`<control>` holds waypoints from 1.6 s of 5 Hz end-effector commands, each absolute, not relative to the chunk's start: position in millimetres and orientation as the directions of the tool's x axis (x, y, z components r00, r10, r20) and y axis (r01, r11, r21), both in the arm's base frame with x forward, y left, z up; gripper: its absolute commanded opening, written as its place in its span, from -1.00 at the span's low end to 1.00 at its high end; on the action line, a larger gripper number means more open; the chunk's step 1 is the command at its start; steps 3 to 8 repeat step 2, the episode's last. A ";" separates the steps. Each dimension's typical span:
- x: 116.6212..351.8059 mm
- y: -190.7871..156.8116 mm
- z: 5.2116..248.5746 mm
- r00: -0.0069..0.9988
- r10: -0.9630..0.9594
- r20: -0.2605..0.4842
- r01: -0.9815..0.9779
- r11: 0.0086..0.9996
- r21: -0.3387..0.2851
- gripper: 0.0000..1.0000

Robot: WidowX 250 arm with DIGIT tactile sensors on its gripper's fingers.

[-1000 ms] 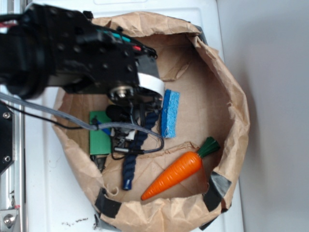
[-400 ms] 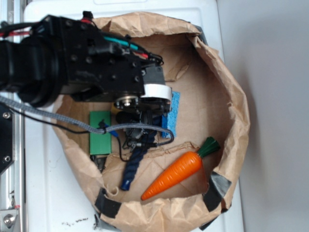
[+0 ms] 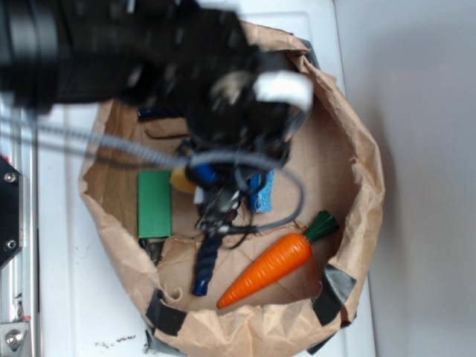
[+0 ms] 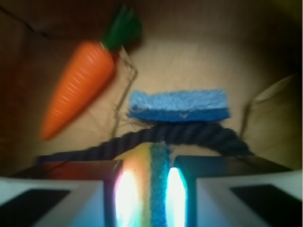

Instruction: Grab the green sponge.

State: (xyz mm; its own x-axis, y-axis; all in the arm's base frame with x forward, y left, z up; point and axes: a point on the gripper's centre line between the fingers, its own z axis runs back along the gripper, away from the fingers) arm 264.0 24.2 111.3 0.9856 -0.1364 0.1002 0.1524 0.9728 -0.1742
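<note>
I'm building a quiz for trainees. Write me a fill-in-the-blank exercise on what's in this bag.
1. The orange ___ has a green top.
2. Everything lies inside a crumpled brown ___ bag.
3. In the wrist view, the sponge just beyond the dark rope is ___.
4. In the exterior view, the flat sponge at the bag's left is ___.

Missing words: carrot; paper; blue; green.
</note>
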 end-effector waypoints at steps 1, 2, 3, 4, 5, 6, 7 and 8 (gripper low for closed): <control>273.2 19.1 155.4 0.979 -0.093 0.182 0.120 0.982 -0.144 -1.00; 267.7 12.9 152.0 0.962 -0.135 0.236 0.166 0.979 -0.117 -0.40; 267.7 12.9 152.0 0.962 -0.135 0.236 0.166 0.979 -0.117 -0.40; 267.7 12.9 152.0 0.962 -0.135 0.236 0.166 0.979 -0.117 -0.40; 267.7 12.9 152.0 0.962 -0.135 0.236 0.166 0.979 -0.117 -0.40; 267.7 12.9 152.0 0.962 -0.135 0.236 0.166 0.979 -0.117 -0.40; 267.7 12.9 152.0 0.962 -0.135 0.236 0.166 0.979 -0.117 -0.40; 267.7 12.9 152.0 0.962 -0.135 0.236 0.166 0.979 -0.117 -0.40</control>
